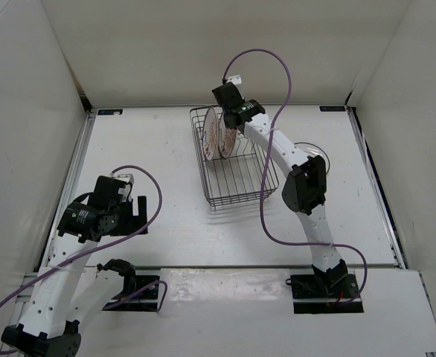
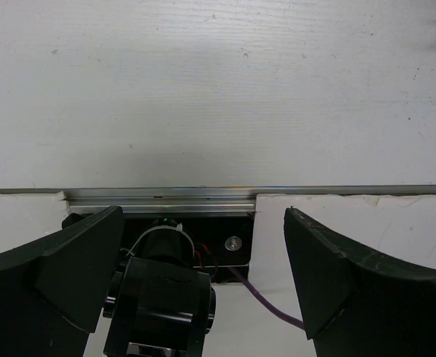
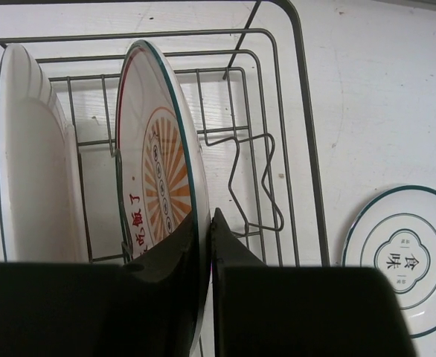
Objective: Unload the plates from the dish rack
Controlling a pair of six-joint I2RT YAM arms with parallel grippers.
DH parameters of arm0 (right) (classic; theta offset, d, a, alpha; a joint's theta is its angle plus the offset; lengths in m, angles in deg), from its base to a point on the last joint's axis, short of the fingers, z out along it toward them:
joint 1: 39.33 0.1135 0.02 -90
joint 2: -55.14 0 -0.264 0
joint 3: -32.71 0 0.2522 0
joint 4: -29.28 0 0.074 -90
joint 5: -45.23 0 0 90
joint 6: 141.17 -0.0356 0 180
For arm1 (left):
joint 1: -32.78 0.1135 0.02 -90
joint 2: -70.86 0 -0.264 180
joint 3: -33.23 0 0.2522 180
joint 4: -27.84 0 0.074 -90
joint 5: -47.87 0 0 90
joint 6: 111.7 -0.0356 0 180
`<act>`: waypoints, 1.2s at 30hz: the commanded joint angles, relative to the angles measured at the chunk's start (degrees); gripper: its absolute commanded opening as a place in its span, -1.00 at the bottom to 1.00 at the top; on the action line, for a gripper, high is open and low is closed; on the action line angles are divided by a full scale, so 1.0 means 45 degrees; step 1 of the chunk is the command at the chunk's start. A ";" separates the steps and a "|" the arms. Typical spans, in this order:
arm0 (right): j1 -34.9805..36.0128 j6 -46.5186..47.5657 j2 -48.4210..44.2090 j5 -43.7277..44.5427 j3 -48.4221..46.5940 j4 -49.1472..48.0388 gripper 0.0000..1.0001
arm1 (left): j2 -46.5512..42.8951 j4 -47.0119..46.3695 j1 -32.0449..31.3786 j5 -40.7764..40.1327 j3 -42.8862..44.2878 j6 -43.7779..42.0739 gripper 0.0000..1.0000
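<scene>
The dark wire dish rack (image 1: 240,186) stands at the table's middle back. Two plates stand upright in its far end. My right gripper (image 3: 207,219) reaches down over them and is shut on the rim of the nearer plate (image 3: 158,163), white with an orange sunburst centre and a green edge. The other upright plate (image 3: 28,163) stands just left of it, untouched. A third plate (image 3: 404,253), with a grey line pattern, lies flat on the table to the right of the rack. My left gripper (image 2: 203,223) hangs open and holds nothing, far from the rack.
The rack's prongs (image 3: 255,178) right of the gripped plate hold nothing. White walls close in the table on three sides. The left gripper (image 1: 132,212) hovers near the front left, above its own base (image 2: 166,297) and a purple cable (image 2: 266,301).
</scene>
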 commanded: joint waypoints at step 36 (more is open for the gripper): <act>-0.4461 -0.0340 -0.9067 -0.0040 0.2658 0.1327 -1.00 | 0.5121 -0.0943 -0.0066 0.2630 1.0824 0.1453 1.00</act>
